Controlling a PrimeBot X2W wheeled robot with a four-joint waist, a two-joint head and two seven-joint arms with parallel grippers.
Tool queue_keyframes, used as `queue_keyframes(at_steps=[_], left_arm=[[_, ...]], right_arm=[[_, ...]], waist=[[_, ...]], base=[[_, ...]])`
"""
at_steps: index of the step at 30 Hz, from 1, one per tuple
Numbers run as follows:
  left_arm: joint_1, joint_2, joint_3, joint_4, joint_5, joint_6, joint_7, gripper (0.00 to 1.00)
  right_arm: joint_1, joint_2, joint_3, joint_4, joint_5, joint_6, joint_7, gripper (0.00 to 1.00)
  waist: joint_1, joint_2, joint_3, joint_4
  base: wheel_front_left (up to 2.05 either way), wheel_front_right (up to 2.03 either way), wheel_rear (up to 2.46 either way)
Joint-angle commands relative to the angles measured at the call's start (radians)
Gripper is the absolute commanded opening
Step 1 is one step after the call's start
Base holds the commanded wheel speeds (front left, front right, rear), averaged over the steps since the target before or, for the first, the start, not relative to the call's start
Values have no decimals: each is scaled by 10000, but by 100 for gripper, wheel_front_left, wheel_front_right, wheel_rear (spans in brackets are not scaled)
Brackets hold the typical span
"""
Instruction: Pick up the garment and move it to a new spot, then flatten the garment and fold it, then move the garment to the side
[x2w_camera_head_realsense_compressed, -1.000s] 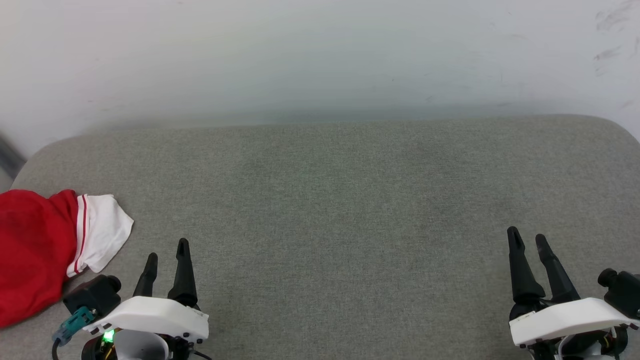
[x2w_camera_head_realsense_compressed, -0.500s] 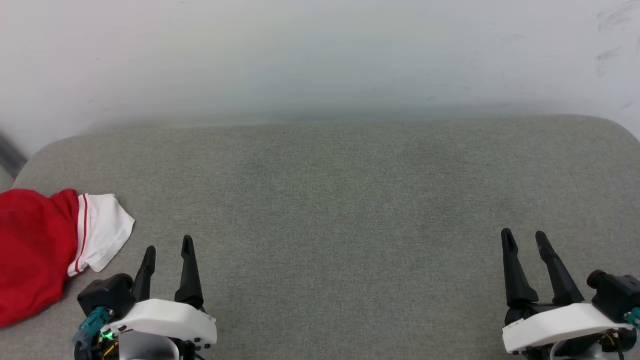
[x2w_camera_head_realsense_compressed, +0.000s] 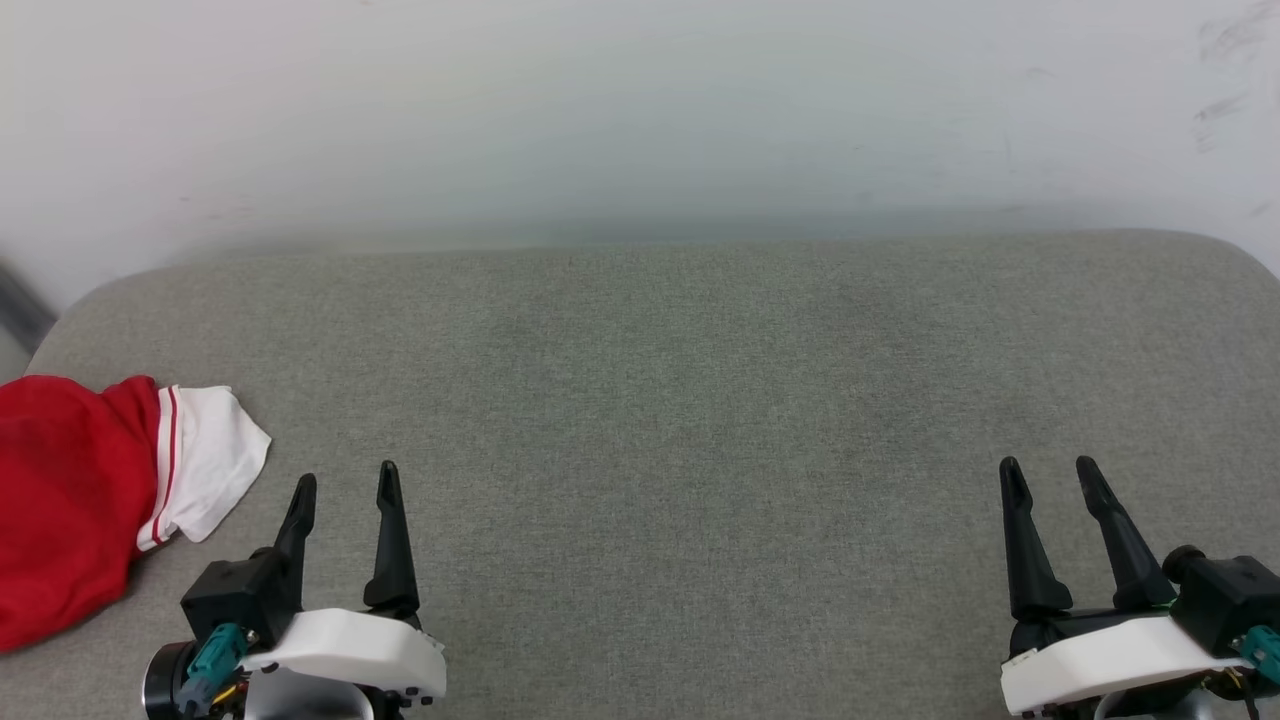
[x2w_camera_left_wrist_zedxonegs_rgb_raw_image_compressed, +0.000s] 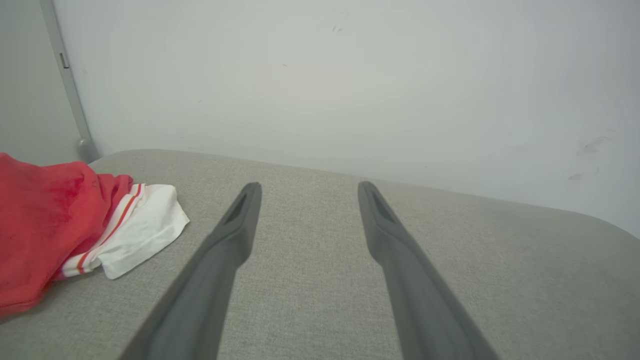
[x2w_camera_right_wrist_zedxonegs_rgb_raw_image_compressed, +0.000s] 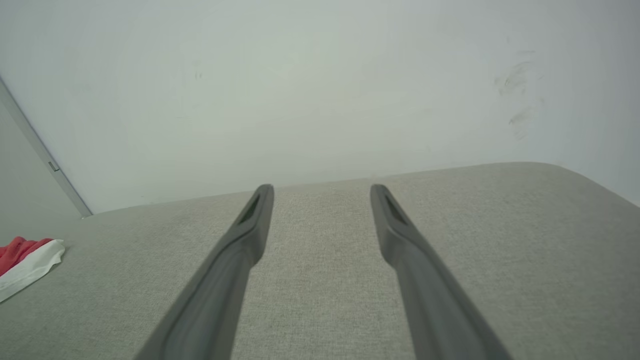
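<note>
Both left fingers (x2w_camera_head_realsense_compressed: 392, 550) and right fingers (x2w_camera_head_realsense_compressed: 1025, 550) gape empty above the cushion (x2w_camera_head_realsense_compressed: 700, 400); garment (x2w_camera_head_realsense_compressed: 70, 500) bunched leftward.

surface: grey woven padded top (x2w_camera_head_realsense_compressed: 700, 400), rounded far corners
on it: 1 garment (x2w_camera_head_realsense_compressed: 70, 500), red, bunched at the left edge
sleeve: white sleeve (x2w_camera_head_realsense_compressed: 215, 460) with red-striped trim, flat on the padding

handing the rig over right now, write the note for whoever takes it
Left claw: open, empty, over the grey cushion beside the garment, not touching it.
Right claw: open, empty, over the cushion's right side.
Garment: rumpled heap at the cushion's far left, partly out of frame.
Done: no fold visible.
Left: pick up, move, flatten, fold, set aside.
</note>
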Motion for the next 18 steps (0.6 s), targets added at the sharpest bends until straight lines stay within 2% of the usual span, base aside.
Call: queue_keyframes(at_steps=[1, 18], left_arm=[[51, 52, -27, -134, 211, -38, -83, 100], [355, -237, 278, -132, 1585, -469, -449, 100]], right_arm=[[30, -31, 15, -133, -232, -3, -77, 100], [261, -34, -23, -266, -1120, -3, -459, 100]], waist=[[0, 0, -2, 3], [0, 0, 4, 26]], base=[[0, 0, 0], [0, 0, 0]])
